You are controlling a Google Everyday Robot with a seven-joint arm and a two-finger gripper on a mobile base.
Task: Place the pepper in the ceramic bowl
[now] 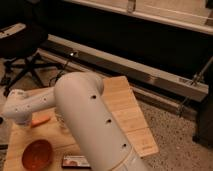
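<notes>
**Item 1. Task status.** Judged not complete. The pepper [41,120] lies on the wooden counter [127,117], outside the ceramic bowl [37,154]. A confirmed grasp, the lift, the carry to the bowl and the release all appear to be left.

**Item 2. End effector.** It sits out of sight under the rounded wrist [19,107] of the white arm [92,125], low over the left part of the counter. Its fingers are drawn fully together. Whether they have the pepper between them cannot be told. The pepper's left end runs in under the wrist, and the rest of it shows on the boards.

**Item 3. Pepper.** Slender and orange, lying flat. It is immediately to the right of the end effector and touches or nearly touches the wrist.

**Item 4. Ceramic bowl.** Round, orange-red and upright. It stands on the camera side of the end effector, slightly to its right and apart from the pepper. The inside shows only its own glaze, with nothing in it.

**Item 5. Clear patterned bottle or jar.** It stands to the right of the end effector, just past the pepper's far tip and close against the arm. Its contents are not discernible.

**Item 6. Dark flat packet [75,161].** It lies on the counter to the right of the bowl and is not a container.
</notes>
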